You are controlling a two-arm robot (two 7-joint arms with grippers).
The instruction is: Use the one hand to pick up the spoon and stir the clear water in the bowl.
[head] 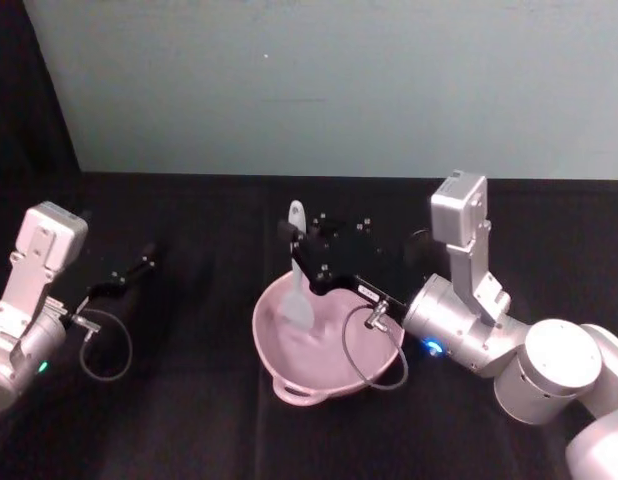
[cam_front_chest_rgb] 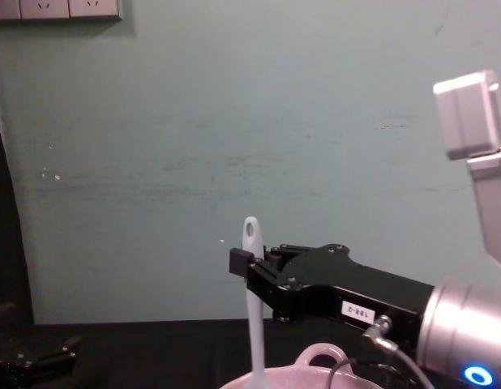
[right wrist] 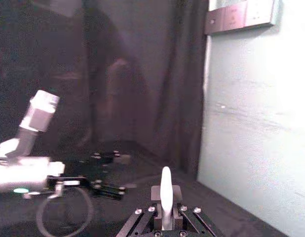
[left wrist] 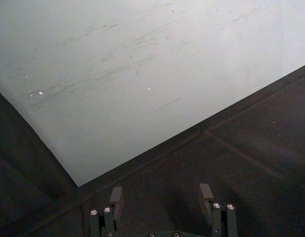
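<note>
White plastic spoon (head: 296, 280), long and slim with an oval hole at its handle tip, held nearly upright over the pale pink round bowl (head: 274, 360). Its flat head reaches down inside the bowl, on the side toward the robot's left.

The black boxy right gripper (head: 295, 238), on a silver cylindrical wrist with a dark cable looped below it, reaches in from the right, level across the bowl. Its fingers (right wrist: 176, 193) are clenched on the upper handle, just below the hole.

Gripping high on the handle leaves the gripper body clear above the rim while the head alone goes down to the water (a judgement from the pose, as is the next point). The upright hold would let a small circling of the wrist sweep the head round without levering against the wall.

In the chest view the spoon (cam_front_chest_rgb: 252, 312) hangs straight from the fingers to the bowl's rim, beside the small arched loop handle (cam_front_chest_rgb: 321, 353). The clear water cannot be told from the pink inside, so the depth of the head cannot be told.

The bowl stands on the black cloth worktop (head: 189, 420), loop handle toward the robot.

The black left gripper (head: 139, 265) sits low over the worktop, well apart from the bowl, its fingers (left wrist: 115, 196) spread with nothing between them. It is parked, the task calling for one arm.

Stage: pick-up done, stirring in hand or about to begin.
</note>
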